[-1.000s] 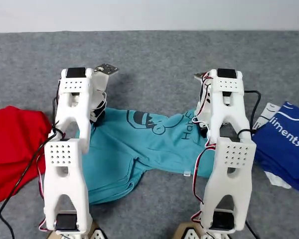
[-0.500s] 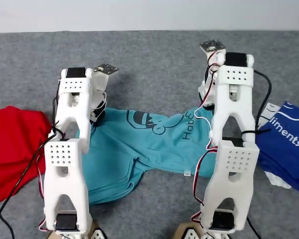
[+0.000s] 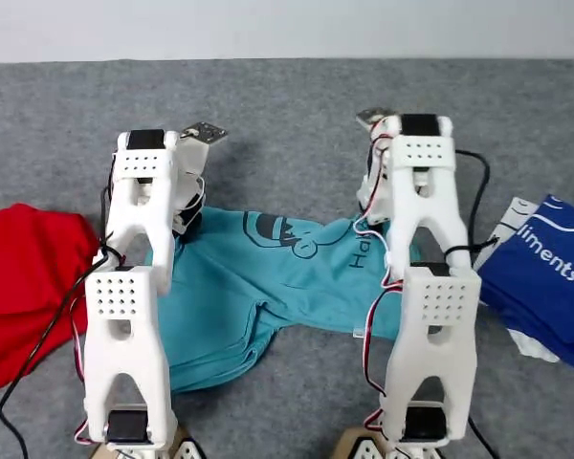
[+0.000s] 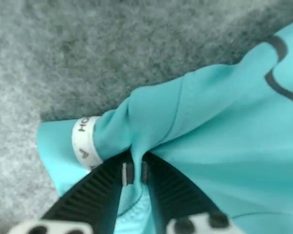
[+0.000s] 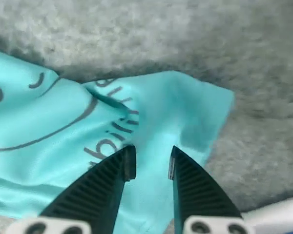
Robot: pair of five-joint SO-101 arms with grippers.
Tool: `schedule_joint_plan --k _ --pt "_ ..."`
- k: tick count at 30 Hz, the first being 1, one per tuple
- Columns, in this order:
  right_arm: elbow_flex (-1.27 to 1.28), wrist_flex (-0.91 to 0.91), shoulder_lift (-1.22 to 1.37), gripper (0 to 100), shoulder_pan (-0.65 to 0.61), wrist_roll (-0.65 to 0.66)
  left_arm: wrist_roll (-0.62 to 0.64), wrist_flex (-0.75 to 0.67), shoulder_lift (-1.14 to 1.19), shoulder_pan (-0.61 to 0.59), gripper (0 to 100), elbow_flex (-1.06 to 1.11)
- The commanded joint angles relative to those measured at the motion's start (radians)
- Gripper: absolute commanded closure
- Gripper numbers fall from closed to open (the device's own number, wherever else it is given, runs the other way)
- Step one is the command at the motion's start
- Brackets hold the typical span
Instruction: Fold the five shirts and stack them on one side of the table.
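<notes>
Along the bottom edge of the high view stand the bases of the two arms, the left arm (image 3: 124,325) in the lower left and the right arm (image 3: 430,316) in the lower right. Between and under them, across the middle of the frame, the teal shirt (image 3: 268,277) lies spread and rumpled on the grey table (image 3: 297,105), with its printed side up. The red shirt (image 3: 24,287) lies bunched at the left edge, apart from the teal one. The blue shirt (image 3: 555,277) lies folded at the right edge, on top of a white cloth (image 3: 514,220), apart from the teal one.

In the left wrist view, the left gripper (image 4: 134,173) has its jaws closed tight on a raised fold of the teal shirt (image 4: 224,112), just beside the collar label (image 4: 84,141). In the right wrist view, the right gripper (image 5: 150,163) has its jaws a little apart with nothing between them, over a corner of the teal shirt (image 5: 185,117) near the printed letters.

Bare grey table fills the upper part of the high view.
</notes>
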Motion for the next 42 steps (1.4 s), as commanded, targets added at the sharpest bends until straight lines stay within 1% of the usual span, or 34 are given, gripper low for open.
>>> schedule_joint_plan --k 1,7,12,17,23,35,42 --pt "-0.008 0.030 0.042 87.2 -0.004 -0.011 0.003 0.008 0.026 -0.028 99 -0.015" --pt "-0.011 0.031 0.122 88.1 0.022 -0.011 0.005 0.008 0.026 -0.028 99 -0.015" --pt "-0.032 0.031 0.117 99.0 0.022 -0.005 0.005 0.008 0.026 -0.028 99 -0.015" --pt "-0.132 0.039 0.087 98.8 0.042 -0.003 0.005 0.008 0.026 -0.028 99 -0.015" --pt "-0.150 0.027 -0.036 98.8 0.053 0.015 0.005 0.008 0.026 -0.028 99 -0.015" --pt "-0.207 -0.143 -0.062 98.8 0.051 0.021 0.003 0.008 0.026 -0.028 99 -0.015" --pt "-0.209 -0.242 -0.024 98.7 0.051 0.087 0.003 0.008 0.028 -0.028 99 -0.015"
